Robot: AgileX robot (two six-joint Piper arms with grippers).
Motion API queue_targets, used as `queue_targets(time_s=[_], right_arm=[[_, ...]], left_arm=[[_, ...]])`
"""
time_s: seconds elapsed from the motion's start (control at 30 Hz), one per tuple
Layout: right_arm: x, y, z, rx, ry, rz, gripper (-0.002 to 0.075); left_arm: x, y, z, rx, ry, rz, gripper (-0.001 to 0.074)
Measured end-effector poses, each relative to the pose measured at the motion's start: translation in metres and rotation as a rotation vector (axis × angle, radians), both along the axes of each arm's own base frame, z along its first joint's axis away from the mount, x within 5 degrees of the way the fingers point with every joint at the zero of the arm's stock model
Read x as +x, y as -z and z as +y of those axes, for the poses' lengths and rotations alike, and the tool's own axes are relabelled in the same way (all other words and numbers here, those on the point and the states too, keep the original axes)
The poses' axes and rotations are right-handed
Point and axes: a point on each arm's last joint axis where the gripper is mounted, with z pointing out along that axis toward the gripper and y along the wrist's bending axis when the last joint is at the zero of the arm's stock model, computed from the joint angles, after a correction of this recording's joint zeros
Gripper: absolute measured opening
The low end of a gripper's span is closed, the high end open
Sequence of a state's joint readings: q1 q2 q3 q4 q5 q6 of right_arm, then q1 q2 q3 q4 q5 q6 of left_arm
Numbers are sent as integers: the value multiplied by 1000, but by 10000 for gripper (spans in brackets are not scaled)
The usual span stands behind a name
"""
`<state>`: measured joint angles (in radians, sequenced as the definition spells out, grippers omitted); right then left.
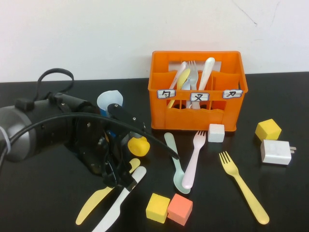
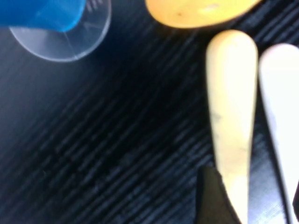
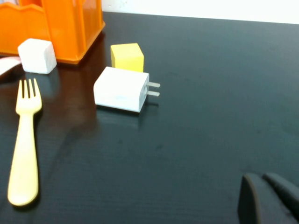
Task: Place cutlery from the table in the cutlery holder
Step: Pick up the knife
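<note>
Next target looks like the yellow knife (image 1: pixel 96 203) and white knife (image 1: pixel 120 205), lying side by side on the table (image 1: pixel 43 203), well out front-left of the cutlery holder (image 1: pixel 197 89). Both run diagonally, handle ends up toward the holder, blade ends away from it. Left gripper (image 1: pixel 118 181) is down right over their holder-side ends, so the knives extend away from it on the far side from the holder. Left wrist view shows the yellow knife (image 2: pixel 232 116) passing just beside a dark fingertip (image 2: pixel 212 198), white knife (image 2: pixel 280 121) parallel next to it; nothing pinched that I can see, and the jaws are part open. Left arm is clearly the nearer one. Right gripper (image 3: pixel 268 200) isn't in the high view; its wrist view puts it low over bare table, well apart from the yellow fork (image 3: pixel 24 144), white charger (image 3: pixel 121 88) and yellow cube (image 3: pixel 127 57) to the holder's right; fingers shut on nothing. Holder already has several pieces standing in it. Mint spoon (image 1: pixel 176 162) and pink fork (image 1: pixel 194 157) lie crossed just in front of the holder. Blue cup (image 1: pixel 109 102) sits left of the holder, behind the left arm.
</note>
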<state>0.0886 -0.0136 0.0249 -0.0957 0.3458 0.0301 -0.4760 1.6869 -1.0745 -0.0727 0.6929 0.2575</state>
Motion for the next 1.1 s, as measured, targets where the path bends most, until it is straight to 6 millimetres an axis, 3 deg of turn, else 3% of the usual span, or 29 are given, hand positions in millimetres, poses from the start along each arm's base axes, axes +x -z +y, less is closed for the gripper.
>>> queue_targets(time_s=[0.63, 0.7, 0.83, 1.1], right_arm=[[0, 0, 0, 0, 0, 0, -3], [0, 0, 0, 0, 0, 0, -3], [0, 0, 0, 0, 0, 0, -3], [0, 0, 0, 0, 0, 0, -3]], left_arm=[[8, 23, -4, 27, 19, 44, 330], [7, 24, -5, 29, 23, 48, 292], [4, 23, -12, 34, 47, 48, 113], [2, 20, -15, 49, 46, 29, 108]])
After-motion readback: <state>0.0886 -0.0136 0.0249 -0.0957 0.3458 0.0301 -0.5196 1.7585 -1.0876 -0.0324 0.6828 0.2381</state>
